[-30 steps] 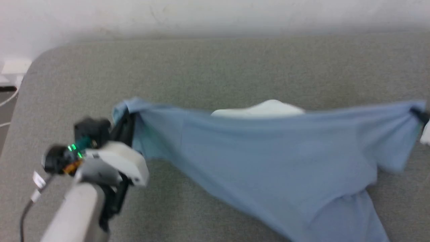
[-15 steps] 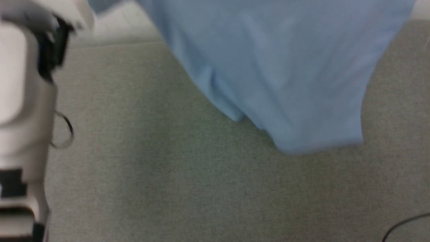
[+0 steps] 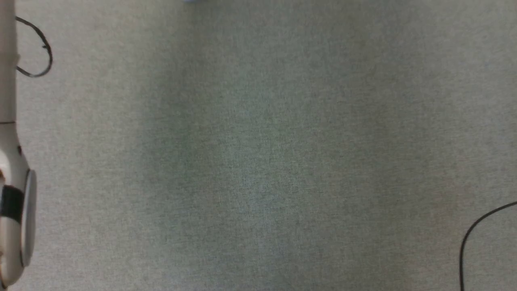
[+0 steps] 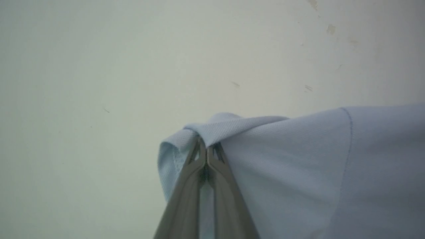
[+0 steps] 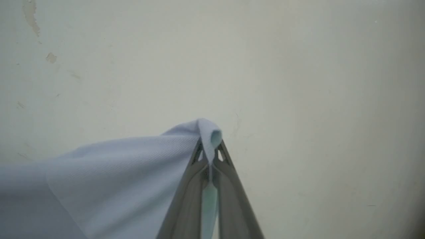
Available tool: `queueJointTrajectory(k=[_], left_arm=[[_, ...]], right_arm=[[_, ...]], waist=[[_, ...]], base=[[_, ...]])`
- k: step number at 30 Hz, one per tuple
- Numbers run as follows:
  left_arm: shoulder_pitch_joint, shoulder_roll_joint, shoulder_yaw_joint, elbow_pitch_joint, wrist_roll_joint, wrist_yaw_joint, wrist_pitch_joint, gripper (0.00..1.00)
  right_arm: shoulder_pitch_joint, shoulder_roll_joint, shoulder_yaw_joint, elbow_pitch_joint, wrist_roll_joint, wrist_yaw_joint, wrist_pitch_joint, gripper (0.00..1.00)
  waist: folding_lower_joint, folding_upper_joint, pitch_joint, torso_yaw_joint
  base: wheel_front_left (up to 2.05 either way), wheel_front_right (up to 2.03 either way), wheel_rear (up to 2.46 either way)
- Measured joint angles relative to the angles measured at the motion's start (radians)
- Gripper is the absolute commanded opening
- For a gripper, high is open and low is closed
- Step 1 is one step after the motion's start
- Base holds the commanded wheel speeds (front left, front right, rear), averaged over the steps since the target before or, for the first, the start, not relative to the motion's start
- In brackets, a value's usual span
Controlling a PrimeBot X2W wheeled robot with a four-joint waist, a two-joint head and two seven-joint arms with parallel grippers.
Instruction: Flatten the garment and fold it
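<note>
The light blue knit garment (image 4: 298, 166) hangs stretched between my two grippers, in front of a pale wall. In the left wrist view my left gripper (image 4: 206, 147) is shut on a bunched corner of the cloth, which drapes off to the right. In the right wrist view my right gripper (image 5: 210, 146) is shut on another folded corner of the garment (image 5: 126, 179), whose cloth runs off to the left. A faint blue sliver at the top edge of the head view may be the garment's lower hem (image 3: 194, 1).
The head view looks down on a grey fabric surface (image 3: 258, 161). My pale left forearm (image 3: 10, 182) runs along its left edge with a looped black cable (image 3: 40, 52). Another black cable (image 3: 476, 234) curves in at the lower right. The wall (image 4: 99, 66) bears small scuffs.
The head view has swung downward, so the garment and left gripper have slid out past its top edge. The garment, hanging low over the grey surface before, now hangs above it.
</note>
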Motion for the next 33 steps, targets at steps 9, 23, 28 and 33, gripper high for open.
queueJointTrajectory(k=[9, 23, 28, 33], left_arm=[[0.054, -0.027, 0.021, 0.167, -0.051, 0.000, -0.090, 0.00], [0.617, -0.031, 0.132, 0.086, -0.192, -0.002, -0.165, 0.00], [0.951, -0.032, 0.174, -0.119, -0.233, 0.045, -0.165, 0.00], [1.278, -0.031, 0.192, -0.407, -0.251, 0.128, -0.079, 0.00]], right_arm=[[0.036, 0.054, 0.186, 0.102, 0.103, 0.000, -0.045, 0.00], [0.601, -0.011, 0.439, -0.140, 0.376, 0.000, -0.105, 0.00], [0.899, -0.067, 0.397, -0.321, 0.433, 0.000, -0.069, 0.00], [1.172, -0.088, 0.249, -0.507, 0.448, 0.000, 0.016, 0.00]], waist=[[-0.0001, 0.0000, 0.066, 0.005], [-0.0006, 0.0000, -0.072, 0.023], [-0.0007, 0.0000, -0.161, 0.027], [-0.0009, 0.0000, -0.246, 0.029]], base=[[0.00, 0.00, 0.00], [0.00, 0.00, 0.00], [0.00, 0.00, 0.00], [0.00, 0.00, 0.00]])
